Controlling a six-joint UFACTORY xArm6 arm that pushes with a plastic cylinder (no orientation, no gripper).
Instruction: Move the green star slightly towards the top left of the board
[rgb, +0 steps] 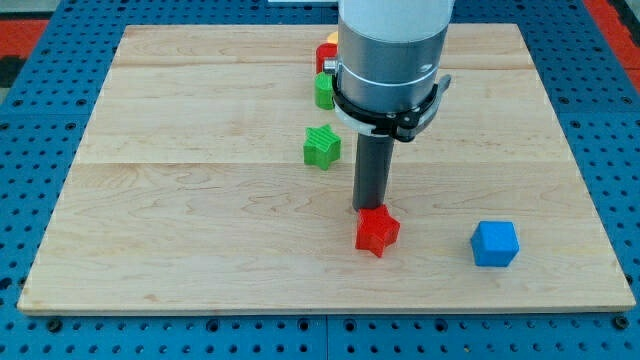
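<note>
My tip (372, 208) touches the red star (377, 231); the green star (322, 146) sits up-left (nothing between), a blue cube (495, 243) right, on the tabletop (180, 220).

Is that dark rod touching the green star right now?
Apart. The camera view shows bare wood between my tip and the green star; the tip sits lower right of it, right at the red star's top edge.

My tip (371, 208) touches red star (377, 231), below-right of green star (322, 146).
</note>
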